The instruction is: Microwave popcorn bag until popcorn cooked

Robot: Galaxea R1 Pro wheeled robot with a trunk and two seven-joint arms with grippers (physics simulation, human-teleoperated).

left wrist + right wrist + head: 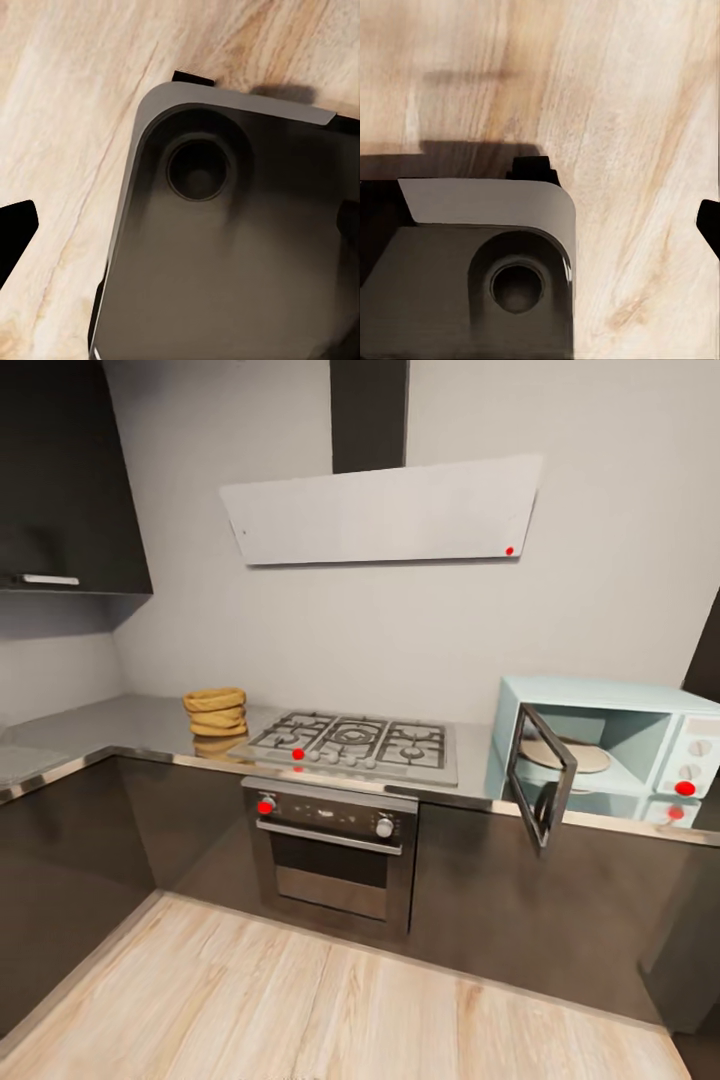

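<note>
Popcorn bag [215,713] sits on the worktop [120,728] left of the gas hob [352,745], well apart from the open microwave [610,745].

The head view alone takes in the kitchen: the squat tan bag stands upright, its stacked ring folds running horizontally and its mouth facing up; the pale blue microwave stands at the worktop's right end, its dark glass door [540,775] swung out toward the floor side, with a round plate [580,755] inside. The built-in oven [335,850] sits under the hob. Both wrist views look down on pale wooden floor [67,112] and the robot's grey base [487,247]; dark slivers at their edges do not show whether either claw is apart or together.
</note>
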